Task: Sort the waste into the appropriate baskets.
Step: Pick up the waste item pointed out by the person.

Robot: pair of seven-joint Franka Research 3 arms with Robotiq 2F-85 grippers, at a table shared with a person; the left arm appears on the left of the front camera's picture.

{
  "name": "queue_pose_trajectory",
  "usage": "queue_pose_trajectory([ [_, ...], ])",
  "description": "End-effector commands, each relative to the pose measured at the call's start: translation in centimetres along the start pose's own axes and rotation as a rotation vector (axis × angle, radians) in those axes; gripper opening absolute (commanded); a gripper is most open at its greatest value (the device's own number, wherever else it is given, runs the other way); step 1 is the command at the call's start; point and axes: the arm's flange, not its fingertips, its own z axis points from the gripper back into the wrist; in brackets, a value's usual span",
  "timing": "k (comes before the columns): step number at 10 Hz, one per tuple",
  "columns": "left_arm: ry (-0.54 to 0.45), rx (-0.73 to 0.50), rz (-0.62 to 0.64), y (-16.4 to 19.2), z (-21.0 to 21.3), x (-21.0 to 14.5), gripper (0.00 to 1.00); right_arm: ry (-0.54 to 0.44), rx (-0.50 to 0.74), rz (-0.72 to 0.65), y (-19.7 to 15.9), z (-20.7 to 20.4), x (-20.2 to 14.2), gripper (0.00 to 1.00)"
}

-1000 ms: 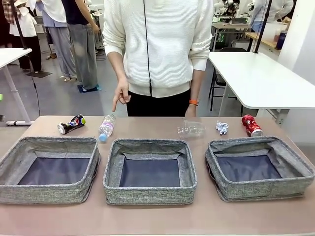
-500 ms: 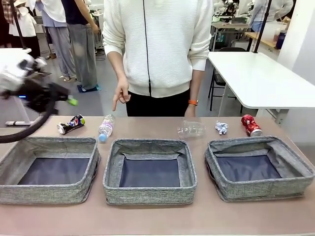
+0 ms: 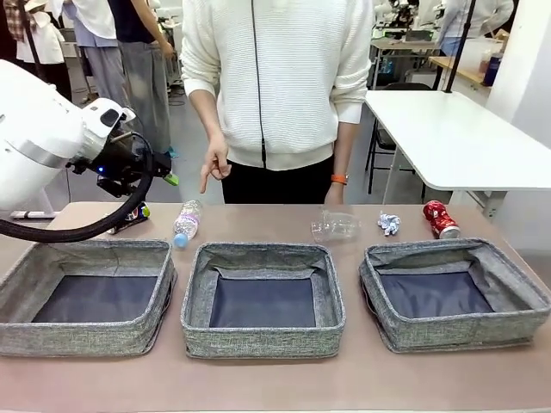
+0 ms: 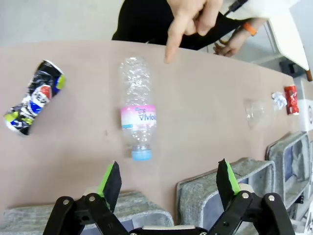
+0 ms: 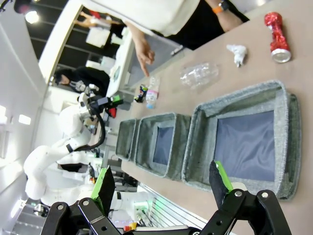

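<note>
Left wrist view puts the clear plastic bottle point(image 4: 138, 110) at about 12 o'clock ahead of the left claw point(image 4: 167, 177). The claw's green-padded fingers are spread wide with nothing between them. The bottle lies on its side on the table point(image 4: 205, 98), blue cap toward the claw, and the person's pointing hand point(image 4: 190, 19) hovers just beyond its far end.

That finger is the first worry, since a reach that runs long could meet it. The bottle is round, thin and dented. It would likely roll toward 3 or 9 o'clock if one pad lands first, or buckle and squirt out under a hard squeeze. The dark multicoloured can point(image 4: 33, 98) lies at 10 o'clock, apart from the bottle, and a drifting approach could knock it. Basket rims sit close under the claw, so a low descent could snag the fabric.

Front view shows the left basket point(image 3: 95, 247), middle basket point(image 3: 263, 249) and right basket point(image 3: 430, 248) with nothing in them. The clear plastic cup point(image 3: 334, 226), paper wad point(image 3: 388, 224) and crushed red can point(image 3: 440, 219) lie between 1 and 2 o'clock from the middle basket. No basket carries a visible label, so a drop into the wrong one is possible.

Right wrist view has the right claw point(image 5: 161, 185) spread and empty, well above the table.
</note>
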Motion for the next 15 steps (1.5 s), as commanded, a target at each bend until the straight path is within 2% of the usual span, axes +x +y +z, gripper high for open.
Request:
queue_pose_trajectory([
  [1, 0.017, -0.006, -0.009, -0.7, -0.9, -0.2, 1.00, -0.012, 0.017, 0.027, 0.1, 0.0, 0.3, 1.00],
  [2, 0.019, 0.082, -0.023, -2.2, -2.9, 0.3, 1.00, -0.012, 0.017, 0.027, 0.1, 0.0, 0.3, 1.00],
  [3, 0.088, 0.075, -0.078, -3.5, -5.1, 1.4, 1.00, -0.012, 0.017, 0.027, 0.1, 0.0, 0.3, 1.00],
  [4, 0.118, 0.107, -0.082, -4.8, -7.4, 2.7, 1.00, -0.012, 0.017, 0.027, 0.1, 0.0, 0.3, 1.00],
  [7, 0.153, 0.388, -0.094, -6.9, -13.3, 4.5, 1.00, -0.012, 0.017, 0.027, 0.1, 0.0, 0.3, 1.00],
  [8, 0.193, 0.426, -0.119, -6.8, -14.0, 4.4, 1.00, -0.012, 0.017, 0.027, 0.1, 0.0, 0.3, 1.00],
  [11, 0.216, 0.446, -0.121, -6.2, -17.3, 4.4, 1.00, -0.012, 0.017, 0.027, 0.1, 0.0, 0.3, 1.00],
  [15, 0.273, 0.526, -0.016, -3.2, -20.4, 4.6, 1.00, -0.012, 0.017, 0.027, 0.1, 0.0, 0.3, 1.00],
])
